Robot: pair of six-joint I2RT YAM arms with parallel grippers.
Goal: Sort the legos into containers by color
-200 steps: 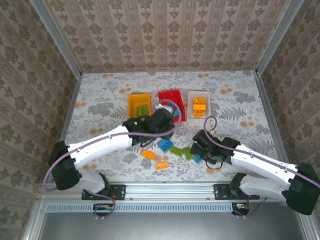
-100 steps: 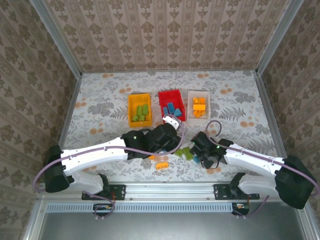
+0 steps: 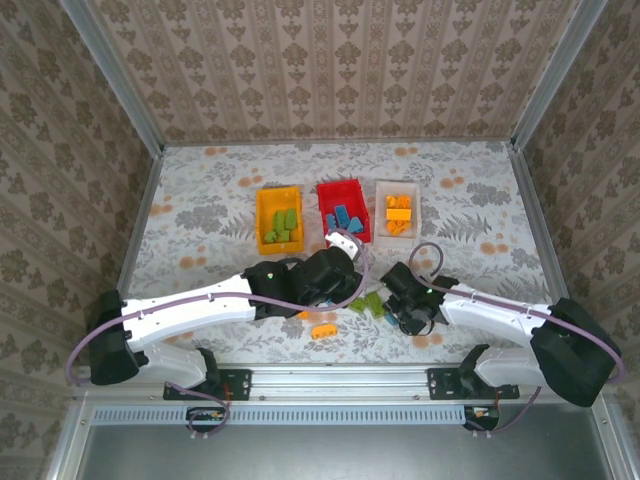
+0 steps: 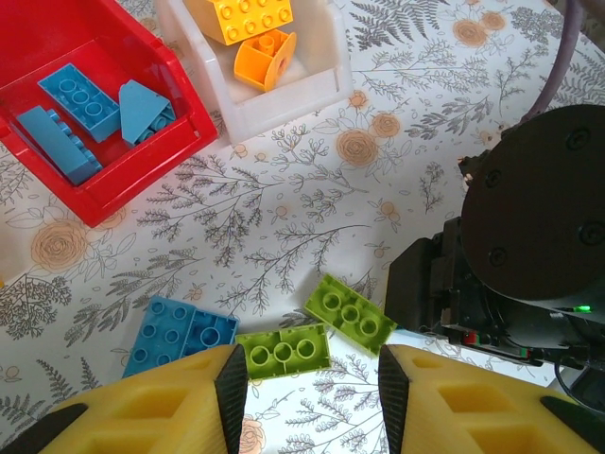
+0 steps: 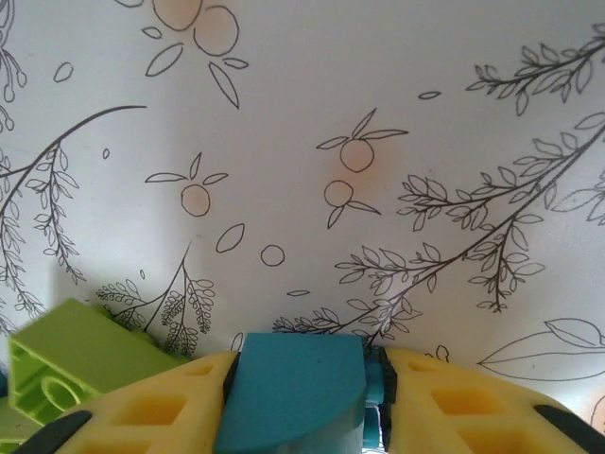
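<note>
Three containers stand in a row at mid-table: a yellow bin (image 3: 279, 189) with green legos, a red bin (image 3: 342, 184) with blue legos, a white bin (image 3: 397, 183) with orange legos. Loose legos lie in front: two green bricks (image 4: 284, 352) (image 4: 350, 310), a blue brick (image 4: 180, 331) and two orange bricks (image 3: 323, 330). My left gripper (image 4: 312, 378) hangs open over the nearer green brick, its jaws high above it and not touching. My right gripper (image 5: 307, 374) is shut on a blue lego (image 5: 293, 388) just above the cloth.
The right arm's black wrist (image 4: 529, 255) sits close beside the left gripper, right of the green bricks. Another green brick (image 5: 76, 359) lies against the right gripper's left finger. A metal frame and patterned walls enclose the table.
The left arm drew back a little over the loose pile. The right gripper came down a little and closed on the blue lego.
</note>
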